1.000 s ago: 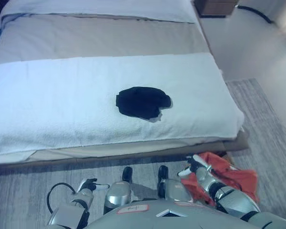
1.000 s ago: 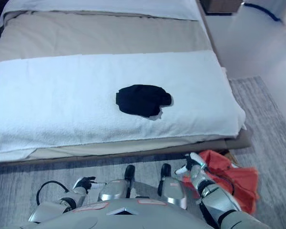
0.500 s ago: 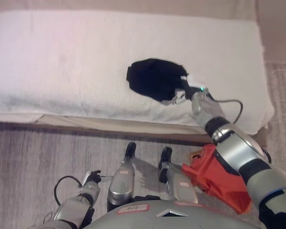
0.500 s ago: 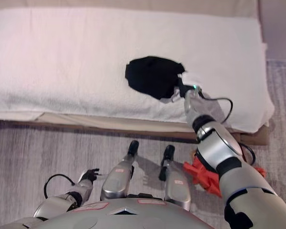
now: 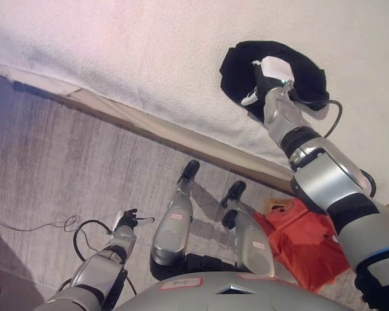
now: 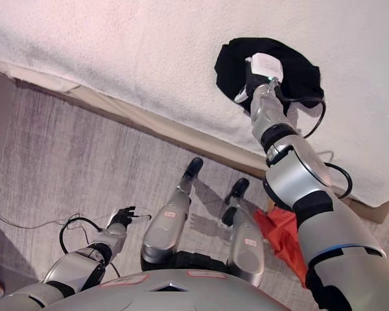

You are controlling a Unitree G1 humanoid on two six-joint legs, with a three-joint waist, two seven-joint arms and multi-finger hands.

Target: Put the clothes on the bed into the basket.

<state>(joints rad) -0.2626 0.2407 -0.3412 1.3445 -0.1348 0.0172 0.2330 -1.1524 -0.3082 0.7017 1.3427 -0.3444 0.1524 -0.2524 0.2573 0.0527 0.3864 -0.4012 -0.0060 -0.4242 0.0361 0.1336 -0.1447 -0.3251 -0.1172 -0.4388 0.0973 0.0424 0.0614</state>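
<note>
Lower left of the frame: the left hand (image 5: 125, 222) hangs low over the grey carpeted floor (image 5: 58, 162), fingers loosely apart and holding nothing. Lower right: an orange basket (image 5: 308, 238) of soft fabric sits on the floor just beside the bed's edge, partly hidden behind the right arm. A thin dark cable (image 5: 32, 226) trails across the floor at the left edge. Upper half of the frame: the bed (image 5: 117, 58), covered with a white towel-like spread, runs diagonally from upper left to right. Upper right: the black garment (image 6: 279, 61) lies bunched on the spread near the bed's edge. The right hand (image 6: 254, 83) rests on the garment; whether its fingers clamp the cloth cannot be told.
</note>
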